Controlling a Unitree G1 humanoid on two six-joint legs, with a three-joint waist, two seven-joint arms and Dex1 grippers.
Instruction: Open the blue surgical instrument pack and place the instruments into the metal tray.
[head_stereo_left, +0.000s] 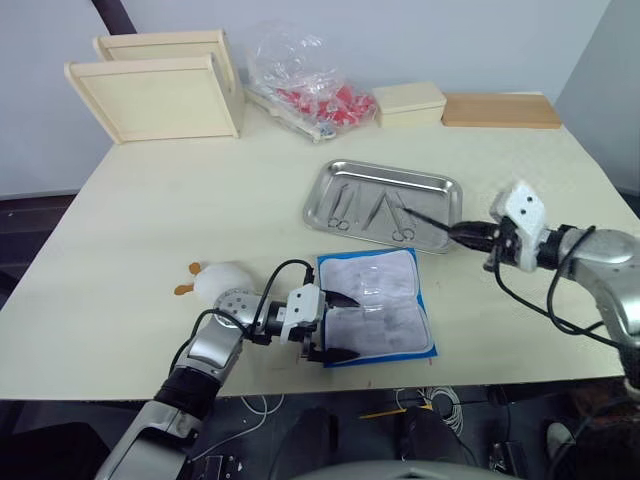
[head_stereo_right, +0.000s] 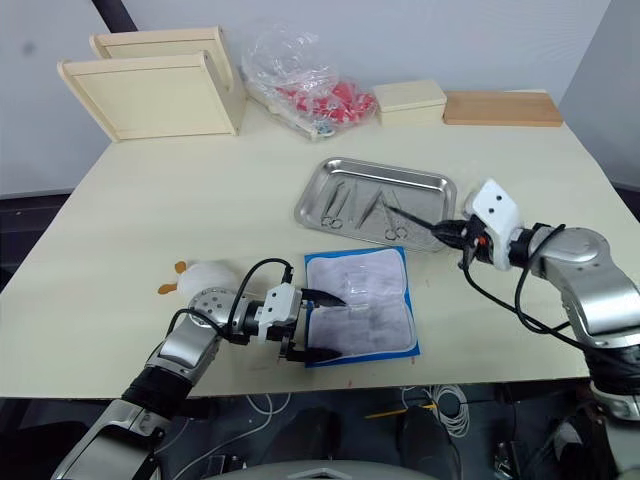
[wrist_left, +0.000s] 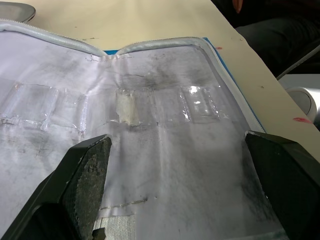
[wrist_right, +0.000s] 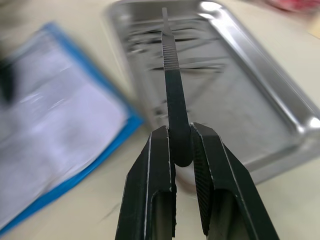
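L hand (head_stereo_left: 333, 326) sits open at the near-left edge of the blue surgical instrument pack (head_stereo_left: 380, 305), unfolded flat on the bench (head_stereo_left: 200, 220); pockets look empty. Metal tray (head_stereo_left: 383, 194) just beyond holds instruments (head_stereo_left: 372, 212). R hand (wrist_right: 181, 145) pinches a thin dark tool (wrist_right: 171, 70) by its end, over the tray's edge. Stiff, light, prob. slippery; grip mid-shaft.

text: none legible | labels: none | numbers: none | signs: none
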